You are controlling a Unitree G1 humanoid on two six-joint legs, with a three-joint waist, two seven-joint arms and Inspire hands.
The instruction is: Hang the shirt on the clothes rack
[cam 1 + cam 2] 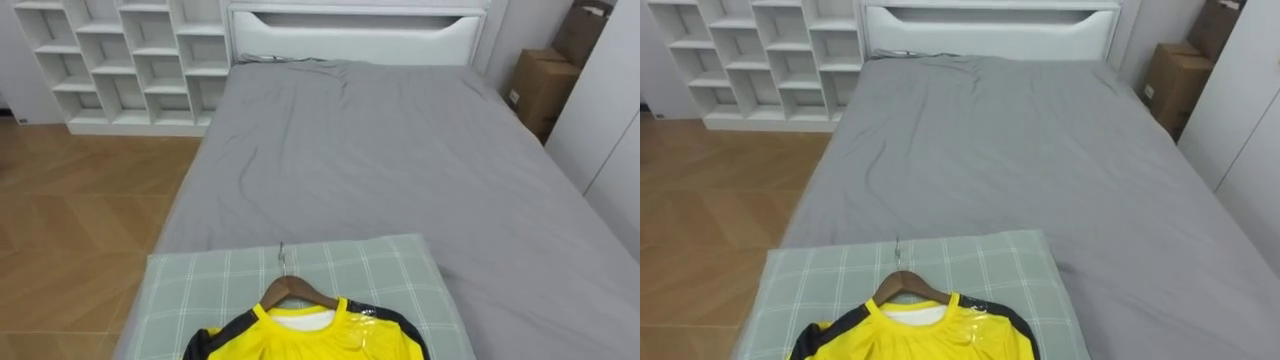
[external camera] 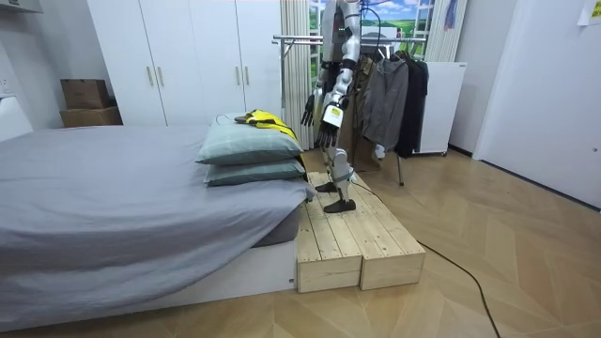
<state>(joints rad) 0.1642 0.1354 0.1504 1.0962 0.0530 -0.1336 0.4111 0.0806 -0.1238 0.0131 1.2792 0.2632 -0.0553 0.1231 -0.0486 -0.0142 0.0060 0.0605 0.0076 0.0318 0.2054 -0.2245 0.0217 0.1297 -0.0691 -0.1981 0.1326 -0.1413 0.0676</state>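
Note:
A yellow shirt with black sleeves (image 1: 300, 340) lies on a wooden hanger (image 1: 297, 290) with a metal hook. It rests on a green checked pillow (image 1: 200, 285) at the foot of the grey bed (image 1: 400, 150), right below me. In the room view the shirt (image 2: 263, 118) tops two stacked pillows (image 2: 249, 150). I stand upright on a wooden platform (image 2: 352, 235) at the bed's end, facing the bed. My left hand (image 2: 326, 138) and right hand (image 2: 307, 110) hang in front of me beside the pillows, fingers relaxed, holding nothing. A metal clothes rack (image 2: 300, 39) stands behind me.
Dark garments (image 2: 394, 94) hang on the rack. White cube shelves (image 1: 130, 60) stand to the left of the white headboard (image 1: 355, 35), cardboard boxes (image 1: 540, 90) to its right. White wardrobes (image 2: 188, 56) line the wall. Wooden floor lies left of the bed.

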